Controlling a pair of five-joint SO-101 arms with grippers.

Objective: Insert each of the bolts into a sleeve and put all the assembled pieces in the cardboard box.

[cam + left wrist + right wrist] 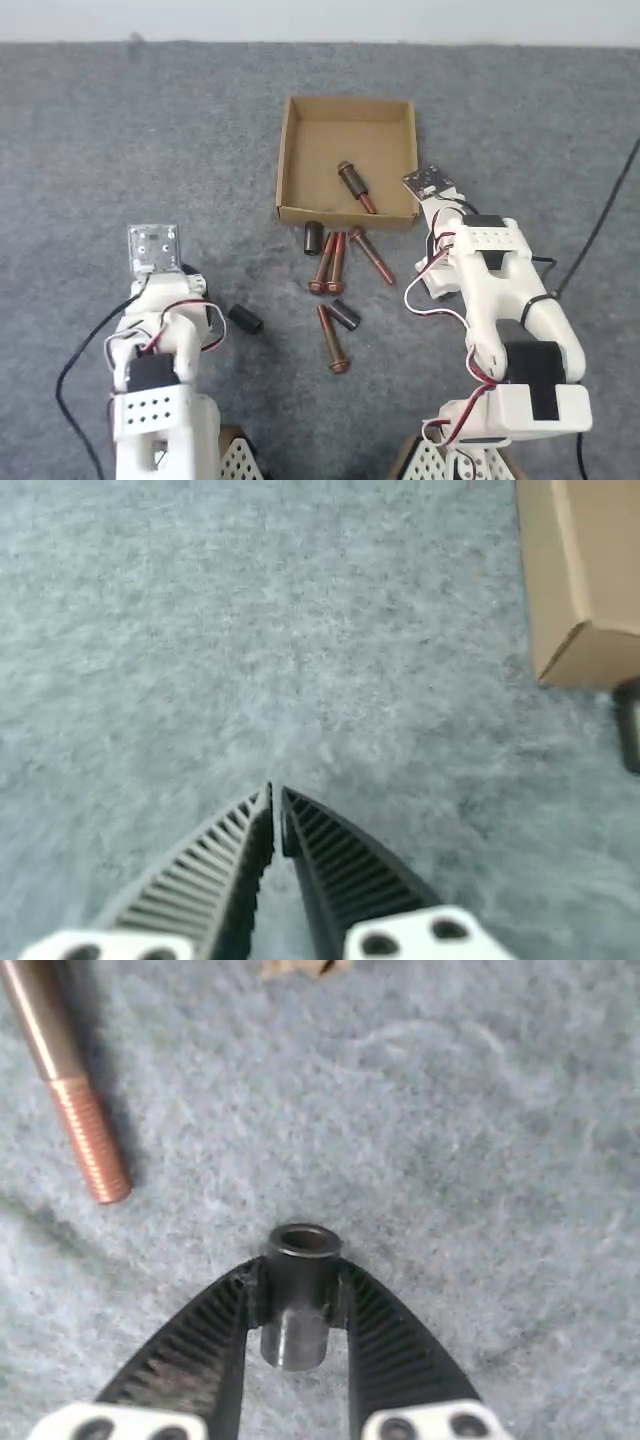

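left gripper (277,795): fingers pressed together, nothing between them, low over bare grey carpet (200,630). corner of cardboard box (585,580) in sight beyond it.

right gripper (297,1275): pinching held sleeve (297,1310) across its body, open bore facing toward the wrist camera. contact w/ carpet: cannot tell. threaded end of angled bolt (65,1090) lying near, apart from held sleeve.

high view, parts check:
- cardboard box at mid-table, far side from the arms. 1 assembled piece (355,186) lying diagonal inside.
- box-side sleeve (313,237) just outside the near wall of the box, on carpet.
- paired bolts (330,262) side by side, approx touching, heads toward the arms, next to box-side sleeve.
- angled bolt beside the pair, between them & the right arm.
- lone bolt (333,338) closer to the arms, w/ mid sleeve (345,315) just beside its shank.
- stray sleeve (244,319) off by itself, near the left arm.
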